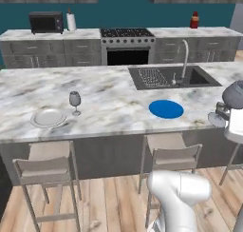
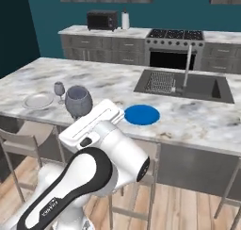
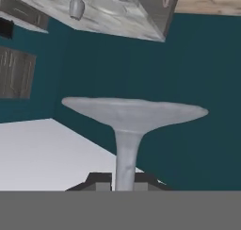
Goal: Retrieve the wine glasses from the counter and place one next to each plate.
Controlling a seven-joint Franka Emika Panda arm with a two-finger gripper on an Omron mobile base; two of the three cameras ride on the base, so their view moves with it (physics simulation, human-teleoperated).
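1. On the long marbled island [image 1: 109,98], toward its near left corner, a pale grey-white plate [image 1: 48,117] lies flat, and a wine glass [image 1: 75,102] stands upright just beside it on the sink side, foot on the marble, apart from the plate's rim. By my reading that place setting is done.
2. Nearer the island's front edge, about midway along and short of the sink [image 1: 173,77], lies the bright blue plate [image 1: 166,109] with bare marble around it (no glass beside it yet).
3. The gripper [image 3: 123,183] is clamped on the thin stem of the second wine glass [image 2: 78,101]; in the hand view the stem rises between the two dark fingertips [image 3: 98,182] and the round foot spreads above them, so the glass's long axis runs across the gripper's own line.
4. In the right base view the carried glass hangs off the island, out past its front edge, bowl up and seemingly close to upright.
5. The relation that matters: the blue plate lies ahead of the gripper, over the front edge and toward the sink end in the right base view. My judgement is that the glass must be carried that way, kept foot-down, and set on bare marble beside the plate's rim, not on it.
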